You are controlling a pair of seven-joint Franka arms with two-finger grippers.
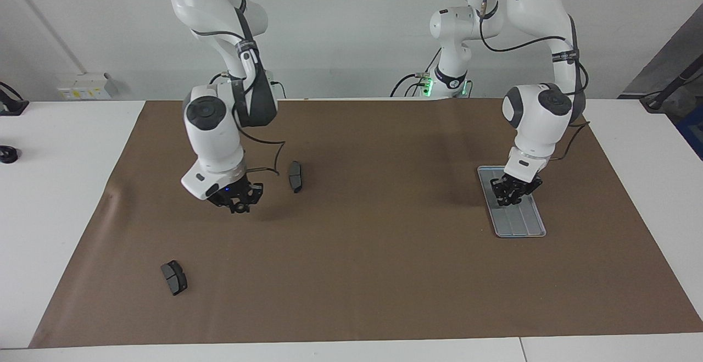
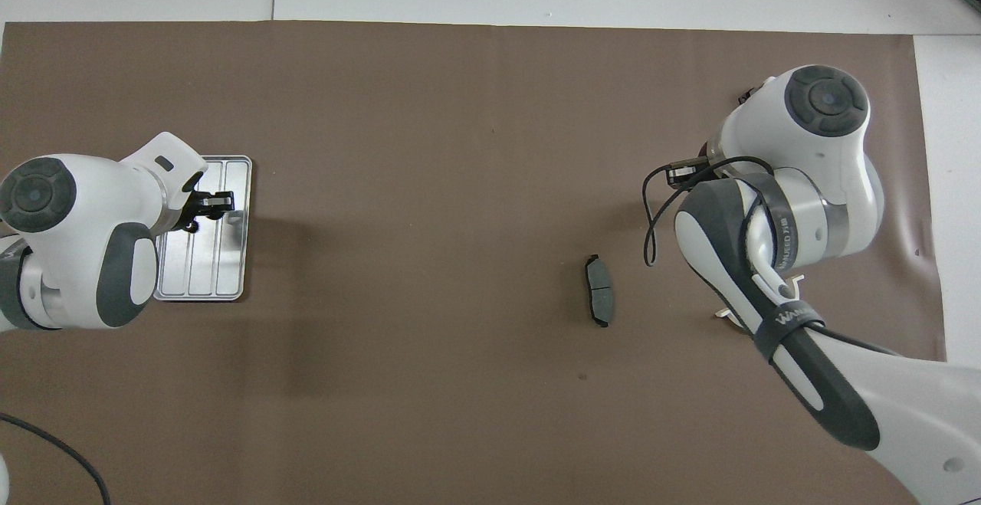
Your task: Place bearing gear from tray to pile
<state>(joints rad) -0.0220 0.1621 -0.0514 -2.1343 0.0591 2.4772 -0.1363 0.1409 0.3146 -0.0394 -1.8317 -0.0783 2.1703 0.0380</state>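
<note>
Your right gripper (image 1: 239, 206) hangs over bare brown paper (image 1: 351, 274), just beside the curved brake pad (image 1: 296, 176), fingers narrowed on a small dark bearing gear (image 1: 240, 209) (only a ring at the tips). Your left gripper (image 1: 513, 196) is down in the ridged metal tray (image 1: 528, 228) toward the left arm's end; you cannot tell its grip.

Left pincer (image 2: 213, 204) hangs over the silver tray (image 2: 230, 275), a dark brake pad (image 2: 598, 300) lies mid-paper, and the right arm (image 2: 789, 206) covers the white half-ring (image 2: 797, 283).
</note>
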